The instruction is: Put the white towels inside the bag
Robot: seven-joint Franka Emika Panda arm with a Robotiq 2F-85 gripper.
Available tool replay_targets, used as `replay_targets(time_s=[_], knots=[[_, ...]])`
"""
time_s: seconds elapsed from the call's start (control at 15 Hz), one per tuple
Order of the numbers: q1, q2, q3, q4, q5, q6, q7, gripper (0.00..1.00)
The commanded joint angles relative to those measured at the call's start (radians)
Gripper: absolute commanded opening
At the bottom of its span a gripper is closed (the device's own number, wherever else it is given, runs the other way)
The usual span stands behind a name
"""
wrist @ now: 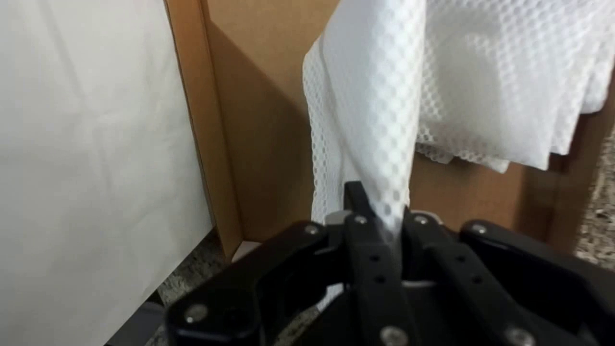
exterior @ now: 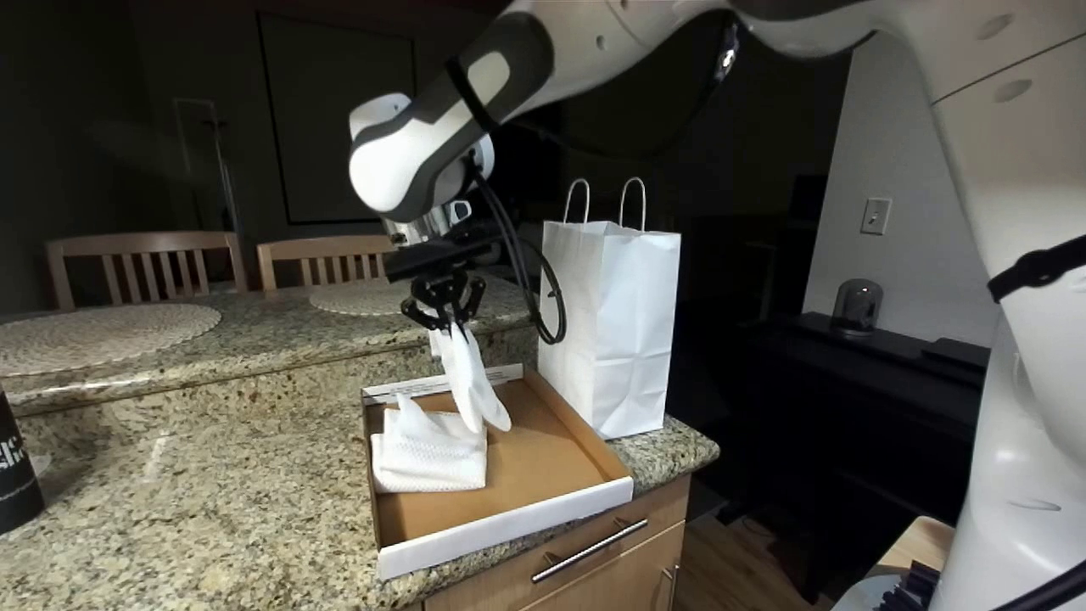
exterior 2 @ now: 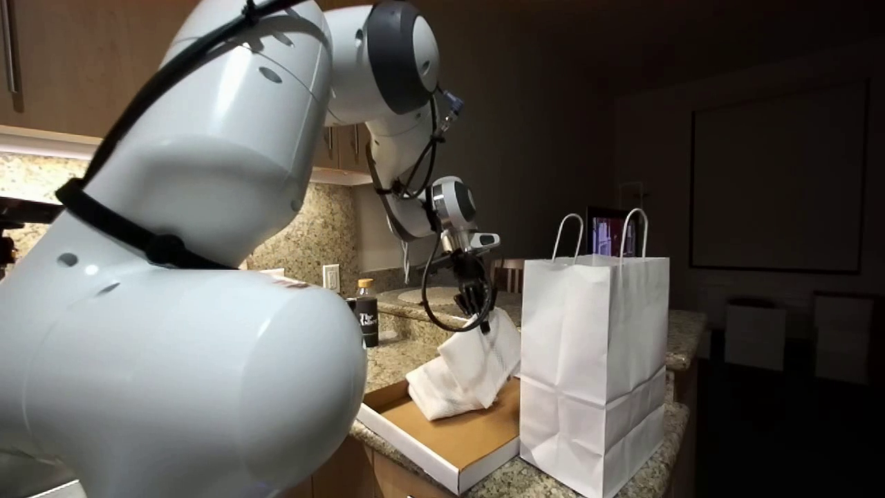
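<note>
My gripper point(exterior: 456, 327) is shut on a white towel point(exterior: 469, 382), which hangs limp from the fingertips above the tray. In the wrist view the cloth point(wrist: 379, 110) runs between both fingers. Other white towels point(exterior: 431, 458) lie folded in the tray's near-left part, one corner poking up. From an exterior view the hanging towel point(exterior 2: 484, 356) overlaps the lying towels point(exterior 2: 435, 398), so whether they touch is unclear. The white paper bag point(exterior: 628, 331) stands upright beside the tray, its two loop handles raised; its inside is hidden. In the wrist view its side point(wrist: 96, 144) fills the left.
The shallow tray point(exterior: 509, 528) has a brown bottom and white rim and sits at the granite counter's point(exterior: 212, 509) edge, close against the bag. A raised ledge point(exterior: 280, 352) with round placemats point(exterior: 102, 335) runs behind. A dark bottle point(exterior 2: 368, 318) stands farther along the counter.
</note>
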Motion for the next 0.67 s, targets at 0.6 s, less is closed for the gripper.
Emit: replay_targets(time_s=[0.6], knots=[[-0.105, -0.519, 0.154, -0.040, 0.086, -0.235, -0.434, 0.11]])
